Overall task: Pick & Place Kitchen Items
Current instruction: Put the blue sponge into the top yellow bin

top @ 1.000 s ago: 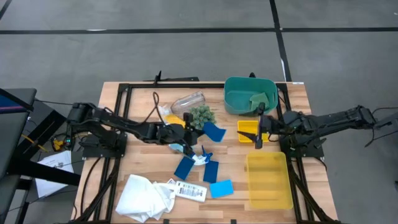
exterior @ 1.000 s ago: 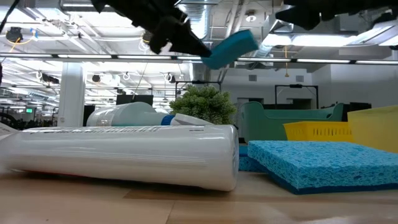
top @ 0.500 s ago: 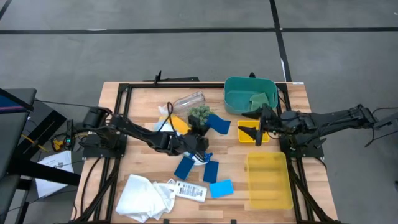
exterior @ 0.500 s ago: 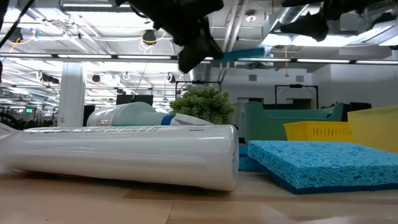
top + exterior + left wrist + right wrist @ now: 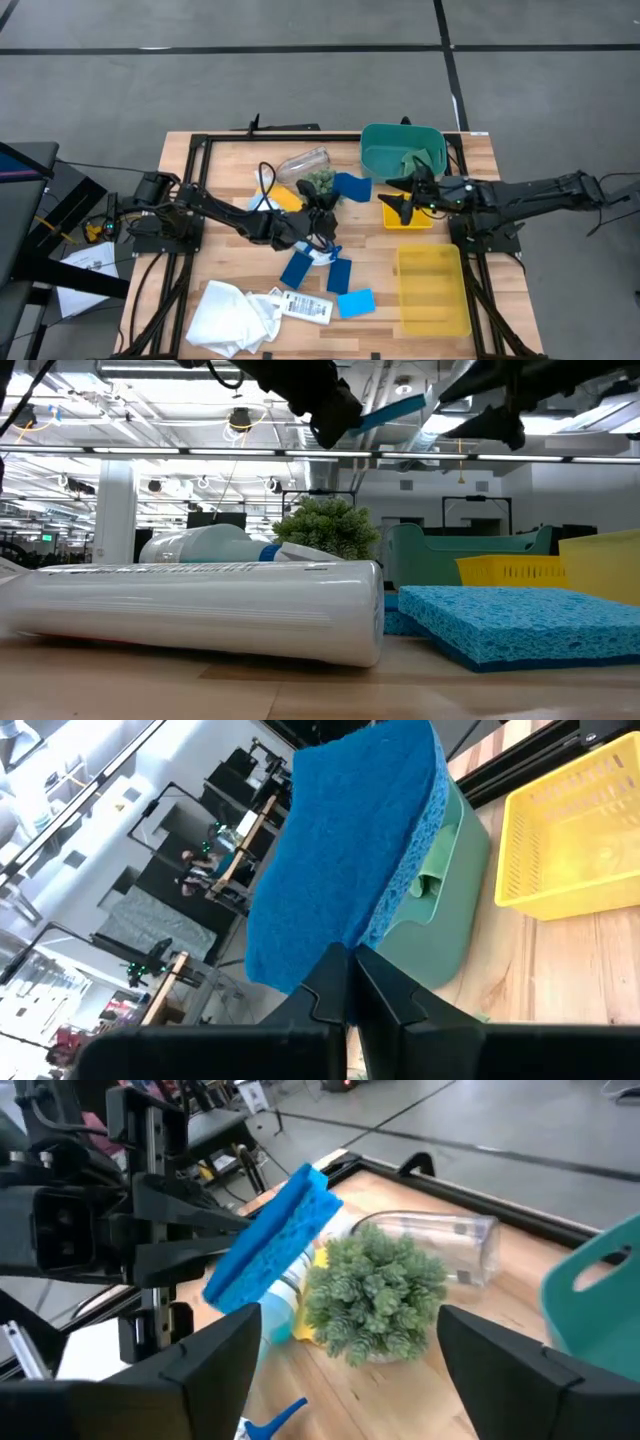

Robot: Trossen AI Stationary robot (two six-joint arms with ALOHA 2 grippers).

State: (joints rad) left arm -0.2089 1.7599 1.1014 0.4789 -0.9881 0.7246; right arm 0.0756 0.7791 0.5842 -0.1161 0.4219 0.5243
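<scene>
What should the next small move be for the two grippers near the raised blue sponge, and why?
Probably the right gripper should ease toward the flat blue rectangular sponge and close on its free end. The left gripper is shut on the sponge, holding it in the air above the spiky green plant ball, while the right gripper's fingers stand open, facing it with a gap between. It looks like a handover.

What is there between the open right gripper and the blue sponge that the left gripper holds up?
Nothing: in the high view only bare air separates the right gripper from the blue sponge in the left gripper.
</scene>
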